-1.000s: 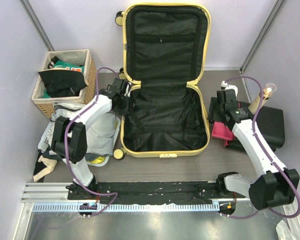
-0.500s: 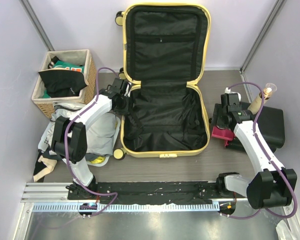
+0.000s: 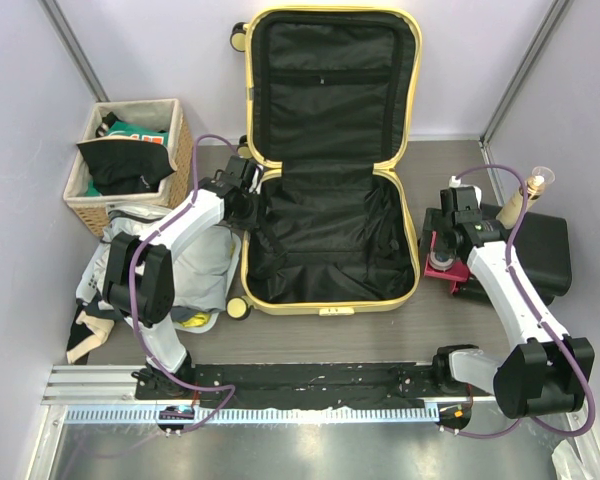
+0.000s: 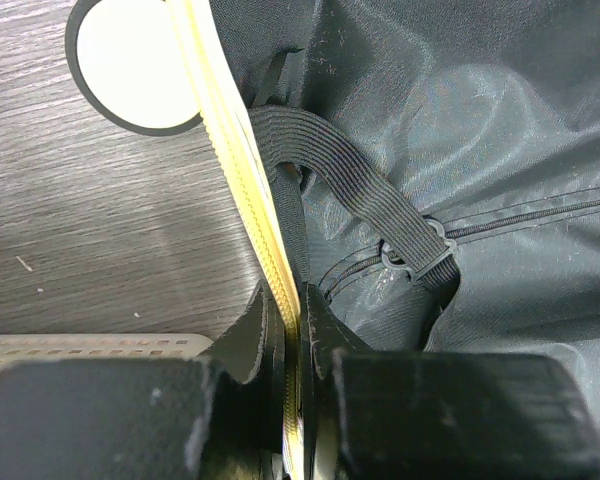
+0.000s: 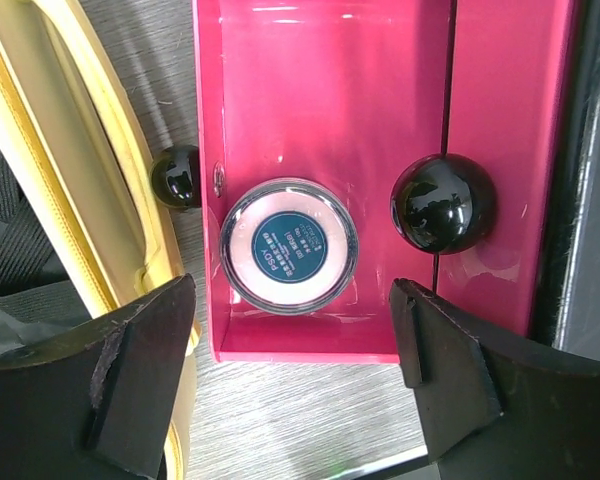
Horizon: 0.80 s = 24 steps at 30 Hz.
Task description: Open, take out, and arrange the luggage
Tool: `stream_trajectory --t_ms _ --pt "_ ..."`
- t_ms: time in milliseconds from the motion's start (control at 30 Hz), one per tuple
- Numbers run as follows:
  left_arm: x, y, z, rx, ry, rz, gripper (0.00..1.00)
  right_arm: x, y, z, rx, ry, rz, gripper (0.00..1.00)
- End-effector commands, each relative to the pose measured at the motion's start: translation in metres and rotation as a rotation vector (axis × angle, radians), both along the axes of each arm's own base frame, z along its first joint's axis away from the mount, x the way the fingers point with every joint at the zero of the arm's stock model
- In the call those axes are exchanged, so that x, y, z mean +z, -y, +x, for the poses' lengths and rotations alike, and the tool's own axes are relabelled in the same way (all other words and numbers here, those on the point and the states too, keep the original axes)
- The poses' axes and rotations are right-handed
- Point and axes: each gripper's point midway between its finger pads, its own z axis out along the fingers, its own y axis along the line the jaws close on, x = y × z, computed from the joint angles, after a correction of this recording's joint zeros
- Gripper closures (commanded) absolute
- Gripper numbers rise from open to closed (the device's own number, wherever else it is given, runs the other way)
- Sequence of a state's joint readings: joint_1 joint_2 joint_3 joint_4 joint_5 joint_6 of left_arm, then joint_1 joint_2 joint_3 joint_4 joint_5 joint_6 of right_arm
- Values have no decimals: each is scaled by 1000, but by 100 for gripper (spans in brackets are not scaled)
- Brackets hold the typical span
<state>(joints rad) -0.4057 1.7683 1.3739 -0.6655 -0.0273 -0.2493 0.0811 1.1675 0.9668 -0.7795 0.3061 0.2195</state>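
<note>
- Left gripper (image 4: 290, 335): jaws clamped tight on the yellow rim of the luggage (image 3: 330, 308), which lies open with its lid raised.
- Just beyond these jaws: black elastic strap (image 4: 330, 165) on the lining; a caster wheel (image 4: 135, 65) sits farther off.
- Right gripper (image 5: 292, 365): jaws spread wide, holding nothing.
- Ahead, between these jaws: round white-rimmed tin (image 5: 290, 245) in a pink tray (image 5: 320, 80).

Large pale-yellow hard-shell suitcase (image 3: 330, 240) with rounded corners, opened wide at the middle of the wood-grain table (image 3: 310, 335). Near half flat on the tabletop, far half standing up behind it, joined across the middle. Black fabric lining (image 3: 325, 120) in both halves, rumpled in the near one. Cream-and-black caster wheels (image 3: 239, 308) along the left side. Black elastic strap (image 4: 350, 185) inside the near half's left wall.
</note>
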Motion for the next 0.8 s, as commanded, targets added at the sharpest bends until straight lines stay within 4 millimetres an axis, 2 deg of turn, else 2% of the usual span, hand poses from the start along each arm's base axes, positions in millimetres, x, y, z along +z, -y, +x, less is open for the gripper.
stream_trajectory --t_ms 0,67,233,333,433,467,600,767 --pt "-18 32 -39 -192 -127 -37 100 29 -6 11 35 83 30 16" --pt "-19 32 -40 -194 -129 -38 100 40 -16 17 65 127 77 18" --pt "-18 33 -41 -196 -130 -35 100 70 -53 42 152 244 261 35" --pt "-19 32 -41 -197 -129 -30 100 75 -56 61 149 284 279 46" --pt "-19 31 -40 -195 -128 -27 100 70 -58 83 144 291 283 54" --pt "-19 31 -41 -195 -128 -27 100 59 -52 89 120 264 258 55" --pt "-19 31 -41 -194 -127 -25 100 50 -40 109 72 247 192 61" --pt "-20 31 -41 -195 -131 -25 100 35 -43 129 60 231 209 64"
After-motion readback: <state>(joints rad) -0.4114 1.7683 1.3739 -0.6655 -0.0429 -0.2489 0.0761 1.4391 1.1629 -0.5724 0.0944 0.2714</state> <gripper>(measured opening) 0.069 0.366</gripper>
